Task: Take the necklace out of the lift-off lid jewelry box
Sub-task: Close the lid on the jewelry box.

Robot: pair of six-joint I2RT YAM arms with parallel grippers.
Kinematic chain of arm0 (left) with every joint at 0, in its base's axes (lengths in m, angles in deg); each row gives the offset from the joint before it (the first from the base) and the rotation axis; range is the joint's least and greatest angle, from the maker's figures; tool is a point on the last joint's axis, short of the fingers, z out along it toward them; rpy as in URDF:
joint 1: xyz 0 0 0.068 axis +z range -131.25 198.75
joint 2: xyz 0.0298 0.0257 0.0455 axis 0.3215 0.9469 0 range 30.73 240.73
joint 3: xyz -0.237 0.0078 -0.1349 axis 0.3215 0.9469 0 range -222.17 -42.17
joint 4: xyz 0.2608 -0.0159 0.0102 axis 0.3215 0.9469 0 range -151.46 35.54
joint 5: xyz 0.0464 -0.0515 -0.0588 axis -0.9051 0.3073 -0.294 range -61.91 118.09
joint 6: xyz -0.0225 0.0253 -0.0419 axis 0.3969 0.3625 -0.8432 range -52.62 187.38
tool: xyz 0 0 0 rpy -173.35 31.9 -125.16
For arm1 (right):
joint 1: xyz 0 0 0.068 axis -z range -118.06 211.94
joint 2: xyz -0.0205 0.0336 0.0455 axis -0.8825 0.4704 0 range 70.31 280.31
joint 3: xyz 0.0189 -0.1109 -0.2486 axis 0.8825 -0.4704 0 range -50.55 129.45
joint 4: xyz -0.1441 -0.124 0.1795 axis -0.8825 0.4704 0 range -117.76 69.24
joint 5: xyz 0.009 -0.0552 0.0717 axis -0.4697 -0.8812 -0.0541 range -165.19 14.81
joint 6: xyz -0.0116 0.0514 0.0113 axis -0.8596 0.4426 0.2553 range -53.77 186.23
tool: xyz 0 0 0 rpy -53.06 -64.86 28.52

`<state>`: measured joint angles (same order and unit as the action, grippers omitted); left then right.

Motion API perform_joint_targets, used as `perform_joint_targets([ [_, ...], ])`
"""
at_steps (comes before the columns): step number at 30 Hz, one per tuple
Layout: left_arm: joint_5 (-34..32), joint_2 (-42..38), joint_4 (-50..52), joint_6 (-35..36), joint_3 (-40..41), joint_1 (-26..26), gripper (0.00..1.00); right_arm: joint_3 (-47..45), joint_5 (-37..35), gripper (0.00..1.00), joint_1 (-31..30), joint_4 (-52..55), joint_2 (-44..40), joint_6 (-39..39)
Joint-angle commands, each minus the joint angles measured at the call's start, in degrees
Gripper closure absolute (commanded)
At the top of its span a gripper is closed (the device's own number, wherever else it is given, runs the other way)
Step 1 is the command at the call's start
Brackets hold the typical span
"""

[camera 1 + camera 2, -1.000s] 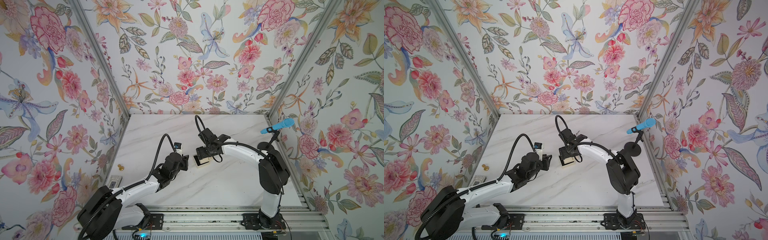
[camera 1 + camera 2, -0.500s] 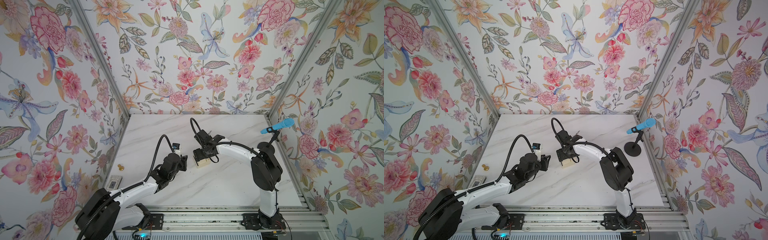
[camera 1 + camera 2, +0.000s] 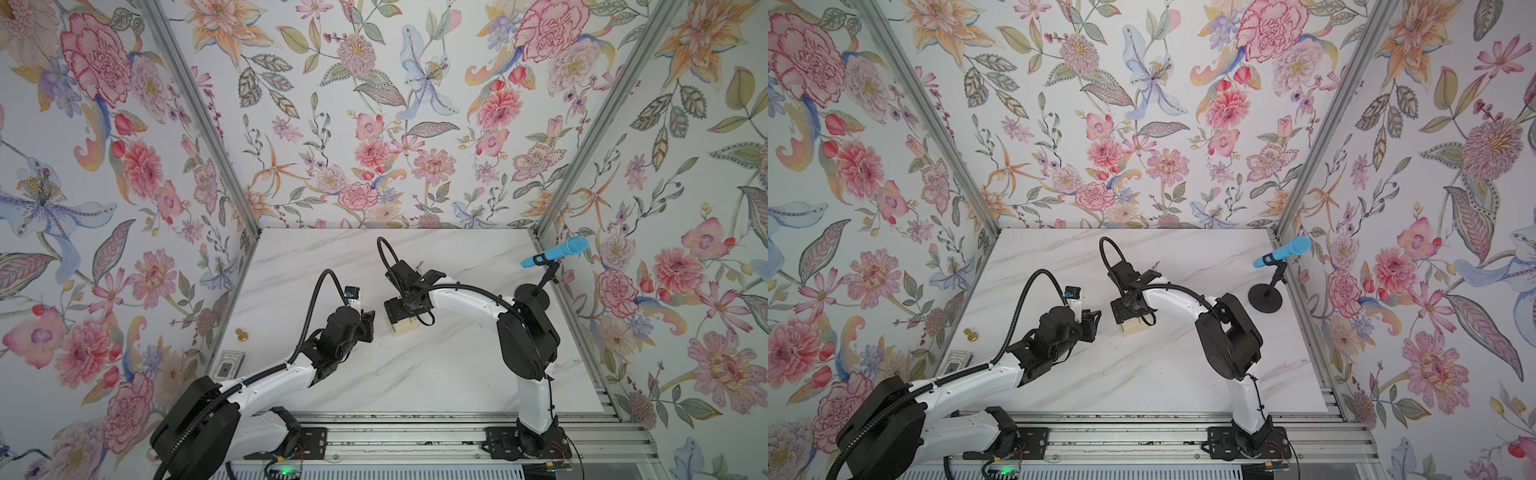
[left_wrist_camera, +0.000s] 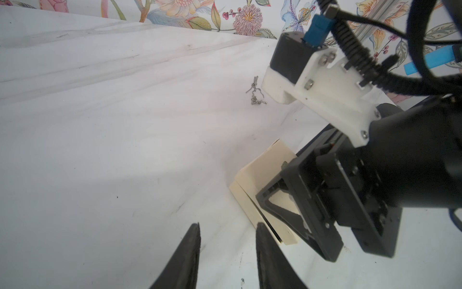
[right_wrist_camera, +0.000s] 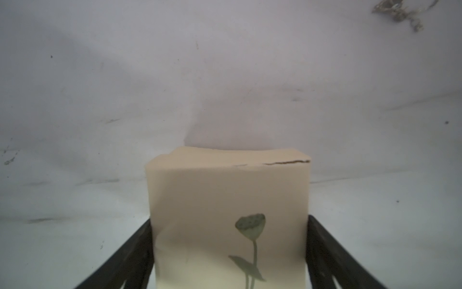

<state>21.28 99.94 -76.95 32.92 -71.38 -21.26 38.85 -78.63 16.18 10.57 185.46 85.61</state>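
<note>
The cream lift-off lid jewelry box stands on the marble table in both top views. Its lid, with a dark flower-stem drawing, sits slightly askew on the base. My right gripper comes down from above, shut on the lid with a finger against each side. The necklace, a small bunched silvery chain, lies on the bare table beyond the box, and shows in the right wrist view too. My left gripper hovers just left of the box, open with nothing between its fingers.
A small gold knob and a flat pale card with a dark centre lie by the left wall. A blue microphone on a black stand rises at the right. Floral walls close three sides.
The right arm's elbow has swung to the left while its gripper stayed on the box. The left arm has barely moved.
</note>
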Motion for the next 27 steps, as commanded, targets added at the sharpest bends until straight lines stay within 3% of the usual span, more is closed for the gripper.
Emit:
perform_joint_targets([
  [1, -0.1, -0.5, -0.7, -0.4, 1.0, 0.7, 0.61, 1.7, 0.0, 0.16, -0.8, 1.7, 1.4, -0.5],
  [27, 0.2, -0.3, -1.0, -0.5, 1.0, 0.8, 0.61, 3.3, -1.9, 0.09, -2.1, 3.8, 2.5, -1.5],
])
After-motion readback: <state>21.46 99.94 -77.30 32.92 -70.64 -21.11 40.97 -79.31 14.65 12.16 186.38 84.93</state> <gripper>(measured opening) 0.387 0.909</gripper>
